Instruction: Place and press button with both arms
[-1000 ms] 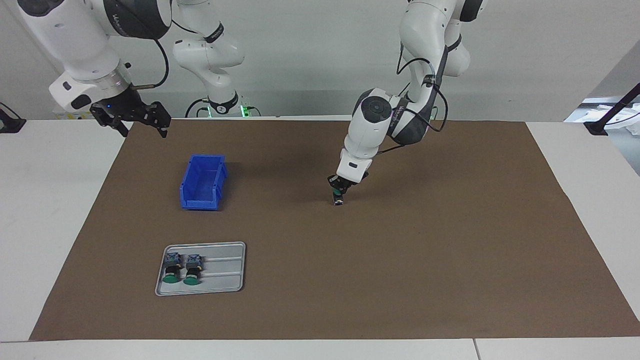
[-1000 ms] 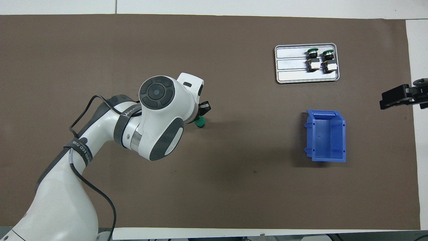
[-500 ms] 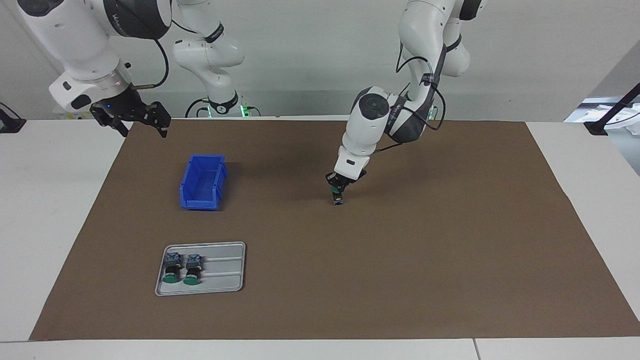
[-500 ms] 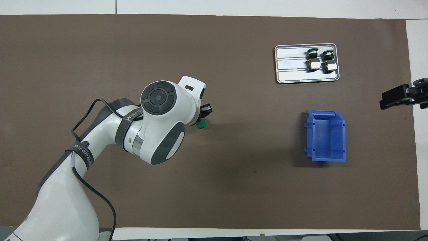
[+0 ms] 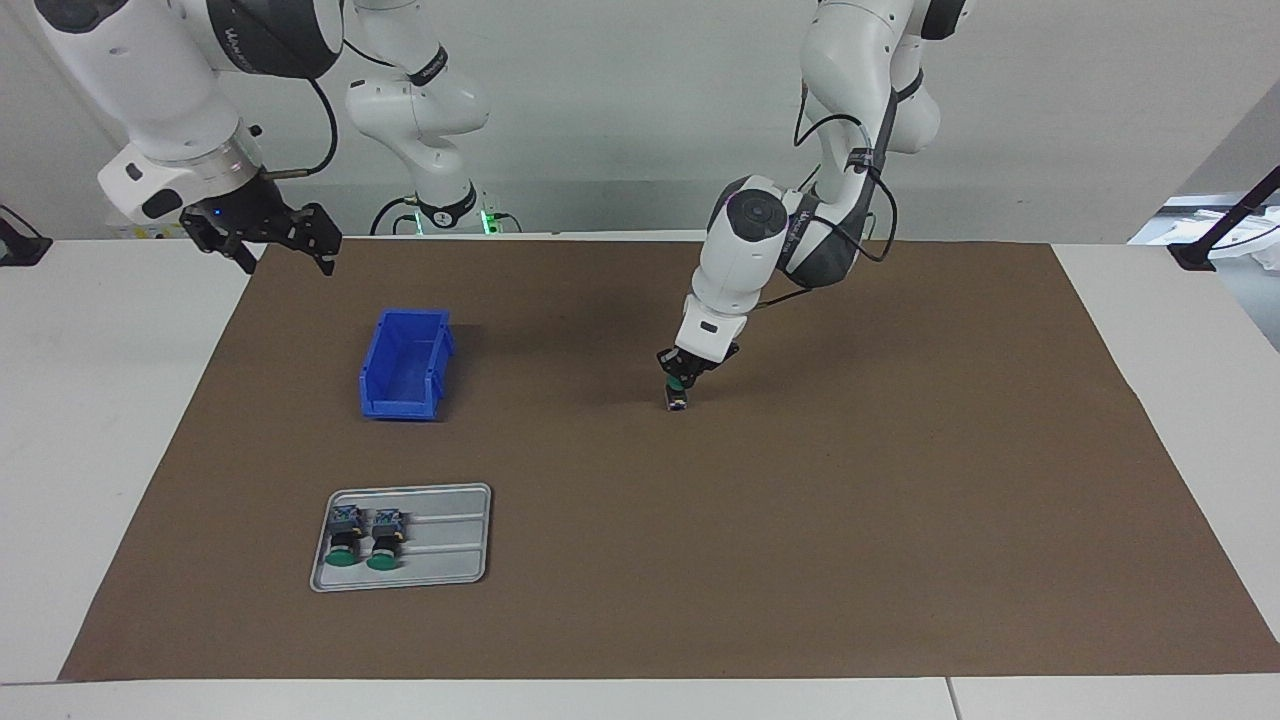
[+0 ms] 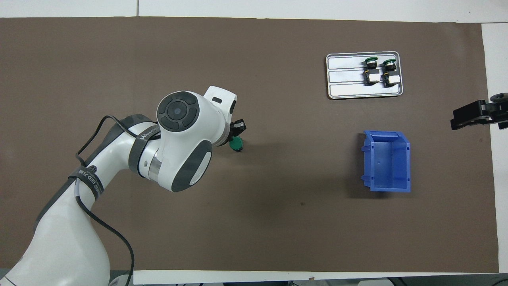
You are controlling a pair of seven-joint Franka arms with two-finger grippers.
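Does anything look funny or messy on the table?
One button stands alone on the brown mat, under the left gripper, while two others lie neatly on the tray. Nothing is spilled or broken.

Button [image 5: 679, 392]: green cap up, black body, stood upright mid-desk, at the blue bin's [image 5: 404, 364] 3 o'clock in the facing view.

The left arm [image 5: 860, 80] reaches down over the middle of the tabletop, wrist bent, its left claw [image 5: 679, 379] pointing down and closed on something small. The right arm [image 5: 170, 90] waits raised at its own end, right claw [image 5: 268, 235] spread apart.
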